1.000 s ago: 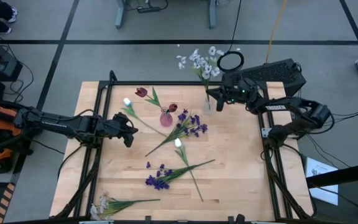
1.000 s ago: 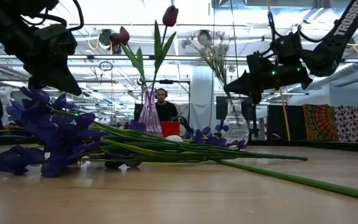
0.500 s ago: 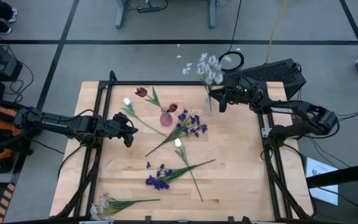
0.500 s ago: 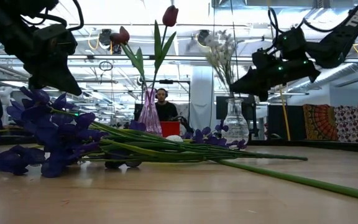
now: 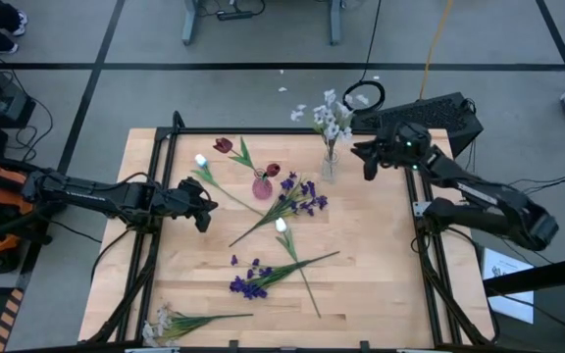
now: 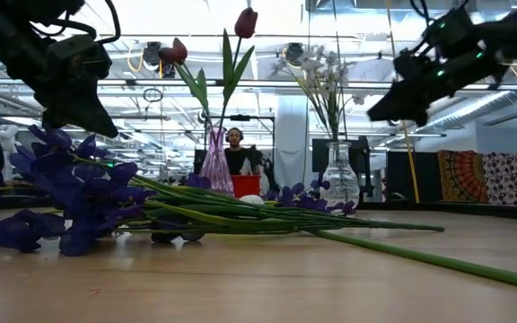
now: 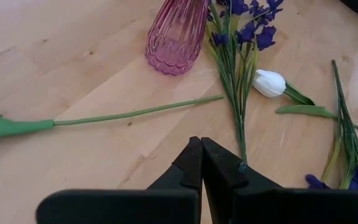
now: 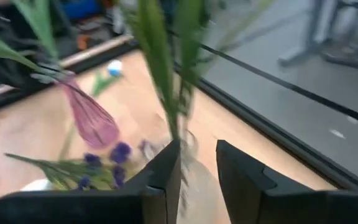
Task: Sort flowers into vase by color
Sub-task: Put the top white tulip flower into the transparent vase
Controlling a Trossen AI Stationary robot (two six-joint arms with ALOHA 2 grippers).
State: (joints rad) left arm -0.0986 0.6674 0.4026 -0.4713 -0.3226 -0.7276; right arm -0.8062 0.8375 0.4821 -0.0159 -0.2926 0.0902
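A spray of tiny white blossoms (image 5: 330, 116) stands with its stem in the clear glass vase (image 5: 329, 169) (image 6: 335, 175) at the far right of the table. My right gripper (image 5: 366, 165) (image 8: 197, 180) is open, just right of that vase and above it, touching nothing. Two dark red tulips (image 5: 224, 145) stand in the pink vase (image 5: 262, 184) (image 7: 176, 34). My left gripper (image 5: 205, 218) (image 7: 199, 144) is shut and hangs over the table left of the pink vase. Two white tulips (image 5: 202, 162) (image 5: 282, 225), two purple clusters (image 5: 302, 196) (image 5: 250, 284) and another white spray (image 5: 165, 324) lie flat on the wood.
The loose flowers cover the table's middle and near left corner, their stems crossing one another. Black frame rails run along the left (image 5: 150, 235) and right (image 5: 425, 245) edges. A person (image 6: 236, 152) sits beyond the far edge.
My right gripper has drawn back from the clear vase toward the table's right edge and risen a little. The white spray, tilted toward the far left before, now stands more upright in the clear vase, free of the gripper.
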